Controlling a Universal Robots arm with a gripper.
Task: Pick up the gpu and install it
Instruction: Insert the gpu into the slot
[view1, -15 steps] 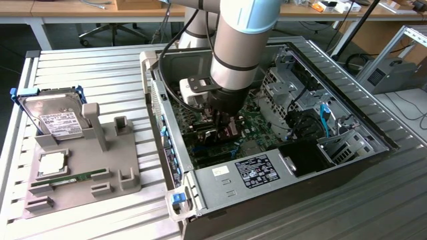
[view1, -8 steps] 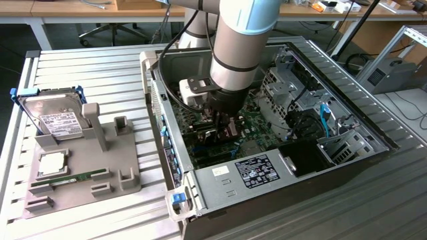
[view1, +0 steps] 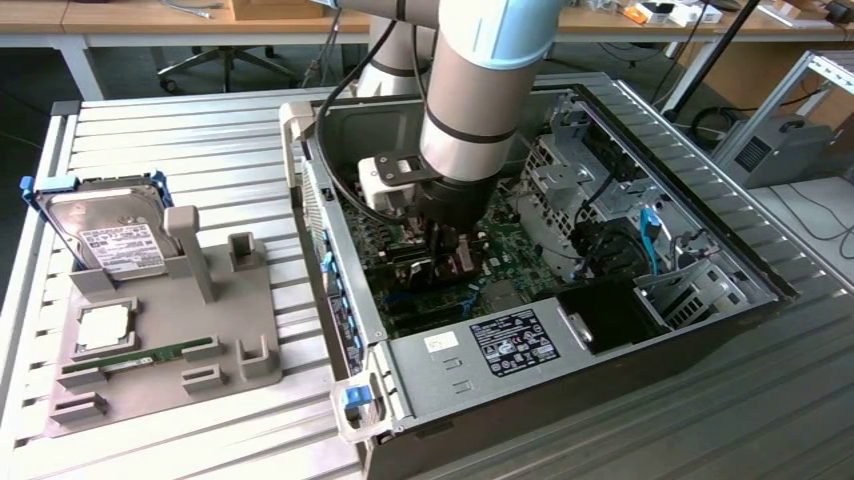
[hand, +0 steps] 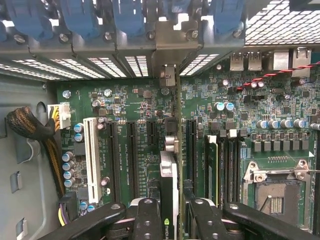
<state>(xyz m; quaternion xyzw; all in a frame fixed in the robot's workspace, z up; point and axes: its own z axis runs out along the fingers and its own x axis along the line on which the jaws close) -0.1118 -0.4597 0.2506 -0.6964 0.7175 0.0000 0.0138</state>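
The grey Universal Robots arm (view1: 474, 90) reached down into the open black computer case (view1: 694, 330), which lay on its side on the slatted grey metal table (view1: 174, 140). The black gripper (view1: 447, 262) stood low over the green motherboard (hand: 125, 105), near the middle of the case. In the wrist view the two black fingers (hand: 150, 220) were closed narrowly on the gpu (hand: 169, 190), a thin dark card seen from its edge, with a silver metal bracket at the far end. The card stood upright between the fingers and ran along the line of the black expansion slots (hand: 131, 150), with its bracket end toward the row of slot openings in the case's rear wall (hand: 165, 50). I could not tell if the card's lower edge was fully seated in a slot. A white expansion slot (hand: 90, 155) lay beside the black ones, and the open silver processor socket (hand: 275, 192) was on the other side of the card. At the exterior view's left a grey plastic parts holder (view1: 160, 350) rested on the table, well apart from the case. A silver hard drive with a white label (view1: 110, 230) stood in it in a blue frame, and a narrow green memory stick (view1: 140, 357) stood on its long edge in it.
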